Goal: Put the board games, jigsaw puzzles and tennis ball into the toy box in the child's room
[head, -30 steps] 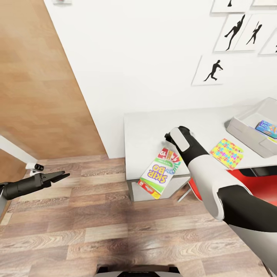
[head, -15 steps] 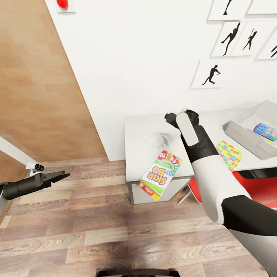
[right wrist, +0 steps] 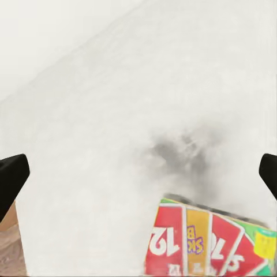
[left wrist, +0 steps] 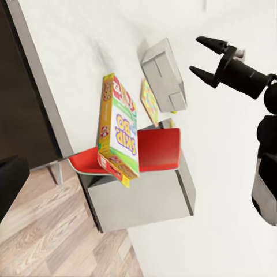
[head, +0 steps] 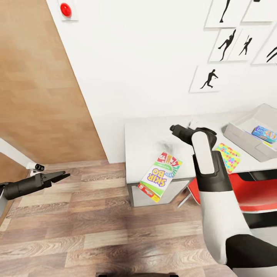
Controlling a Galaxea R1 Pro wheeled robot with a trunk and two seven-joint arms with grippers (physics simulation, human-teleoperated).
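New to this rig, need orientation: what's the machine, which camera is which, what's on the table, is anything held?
It is a simulated wheeled robot with two arms. The head view looks down from its head; the other two views come from cameras by each end effector.

The right end effector hangs open above the table, holding nothing. The left end effector hovers over the wood floor, also empty.

On the table: a Skip-Bo box overhanging the front edge, a colourful jigsaw puzzle, and a grey toy box with a blue game inside. A red chair sits underneath.
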